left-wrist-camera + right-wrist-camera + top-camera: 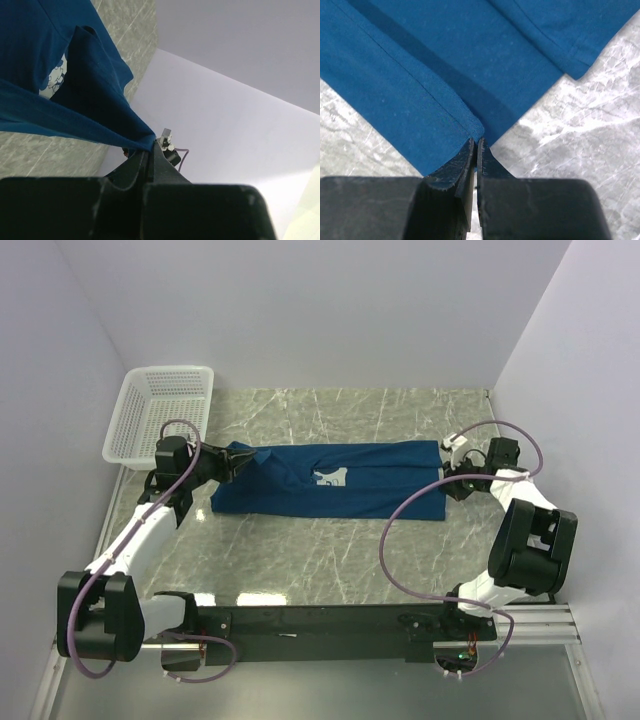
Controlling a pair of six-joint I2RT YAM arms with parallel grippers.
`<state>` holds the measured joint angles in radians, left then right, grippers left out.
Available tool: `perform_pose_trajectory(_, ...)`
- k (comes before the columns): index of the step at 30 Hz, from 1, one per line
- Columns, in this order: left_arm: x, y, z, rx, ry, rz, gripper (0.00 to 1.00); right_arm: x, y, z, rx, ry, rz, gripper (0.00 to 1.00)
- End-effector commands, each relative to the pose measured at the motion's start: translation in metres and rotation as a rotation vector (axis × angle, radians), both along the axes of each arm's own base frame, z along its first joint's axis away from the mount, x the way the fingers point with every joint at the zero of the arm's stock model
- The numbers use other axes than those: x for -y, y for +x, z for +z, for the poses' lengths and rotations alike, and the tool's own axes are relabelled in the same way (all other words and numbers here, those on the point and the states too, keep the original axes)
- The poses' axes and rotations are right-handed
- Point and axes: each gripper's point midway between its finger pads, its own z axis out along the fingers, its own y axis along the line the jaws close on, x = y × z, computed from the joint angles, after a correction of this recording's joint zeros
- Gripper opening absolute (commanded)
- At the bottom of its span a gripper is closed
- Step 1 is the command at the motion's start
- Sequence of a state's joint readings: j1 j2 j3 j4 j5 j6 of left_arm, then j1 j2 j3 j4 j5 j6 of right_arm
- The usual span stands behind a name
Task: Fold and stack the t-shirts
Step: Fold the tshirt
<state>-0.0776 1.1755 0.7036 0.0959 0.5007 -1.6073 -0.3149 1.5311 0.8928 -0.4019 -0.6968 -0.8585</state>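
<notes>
One dark navy t-shirt (330, 480) with a pale square print (333, 477) is stretched across the middle of the marble table, folded lengthwise. My left gripper (232, 462) is shut on the t-shirt's left end and holds it lifted; the left wrist view shows the cloth (75, 95) pinched at my gripper (150, 144) with the print (54, 80) behind a fold. My right gripper (447, 477) is shut on the t-shirt's right end; in the right wrist view the hem (420, 85) is pinched in my gripper (476, 142).
A white plastic lattice basket (160, 412) stands at the back left corner, just behind the left gripper. White walls close in the table on the left, back and right. The arms' base rail (330, 625) runs along the near edge.
</notes>
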Motion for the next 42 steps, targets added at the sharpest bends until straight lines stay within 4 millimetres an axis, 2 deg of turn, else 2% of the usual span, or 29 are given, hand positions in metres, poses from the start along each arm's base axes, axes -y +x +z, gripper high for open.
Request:
perform_pose_trajectory(1,0.0,0.007,0.026,0.104,0.013,-0.021,0.0,0.004,0.024,0.016,0.064,-0.028,-0.017,0.0)
perform_pose_trajectory(18,-0.008,0.008,0.018,0.096,0.024,-0.015,0.0,-0.001,0.053,0.018,0.051,-0.062,-0.055,0.0)
perform_pose_trajectory(42,-0.018,-0.002,0.009,0.06,0.024,0.023,0.0,-0.008,0.066,0.013,0.034,-0.079,-0.053,0.0)
